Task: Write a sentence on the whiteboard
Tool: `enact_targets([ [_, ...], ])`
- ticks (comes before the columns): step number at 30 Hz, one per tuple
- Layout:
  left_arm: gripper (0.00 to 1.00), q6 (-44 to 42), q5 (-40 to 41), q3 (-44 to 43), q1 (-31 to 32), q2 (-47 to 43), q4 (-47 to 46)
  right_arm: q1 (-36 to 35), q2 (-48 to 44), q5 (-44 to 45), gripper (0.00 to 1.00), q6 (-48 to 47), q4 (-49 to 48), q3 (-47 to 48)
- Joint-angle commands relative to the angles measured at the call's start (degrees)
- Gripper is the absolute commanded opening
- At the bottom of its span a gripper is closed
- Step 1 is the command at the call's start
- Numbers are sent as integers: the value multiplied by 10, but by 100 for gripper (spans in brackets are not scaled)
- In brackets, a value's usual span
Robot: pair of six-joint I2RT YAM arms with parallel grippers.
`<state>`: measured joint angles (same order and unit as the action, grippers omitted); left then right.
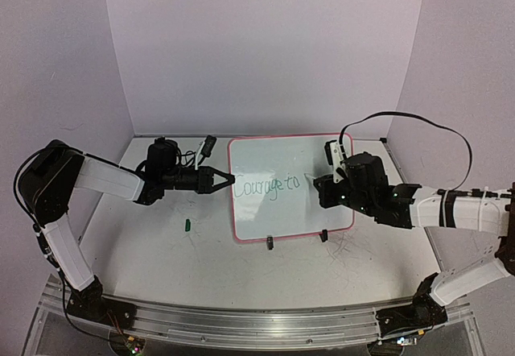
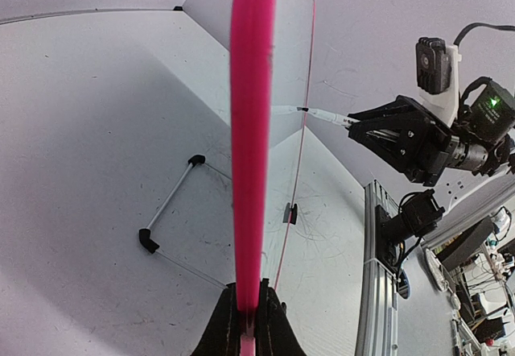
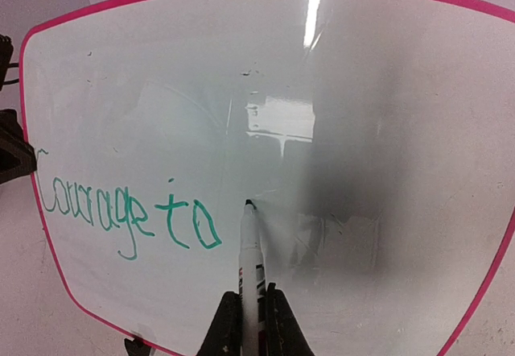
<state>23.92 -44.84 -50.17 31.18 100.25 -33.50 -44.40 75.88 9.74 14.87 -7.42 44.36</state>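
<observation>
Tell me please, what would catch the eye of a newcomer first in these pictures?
The pink-framed whiteboard standing at the middle of the table draws the eye first, with the green words "Courage to" on its left half. The right fingers hold a marker with its tip at the board just right of the writing, while the left fingers pinch the board's left edge.

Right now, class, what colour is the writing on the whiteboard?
Green; the writing on the whiteboard shows best in the right wrist view.
</observation>
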Motion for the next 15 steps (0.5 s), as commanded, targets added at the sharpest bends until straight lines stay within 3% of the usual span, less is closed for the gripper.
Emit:
enact_targets([
  [1,0,-11,22,-6,5,2,3,1,-5,6,0,4,-2,7],
  [15,0,-11,23,-6,5,0,4,0,-21,-14,0,18,10,-17],
])
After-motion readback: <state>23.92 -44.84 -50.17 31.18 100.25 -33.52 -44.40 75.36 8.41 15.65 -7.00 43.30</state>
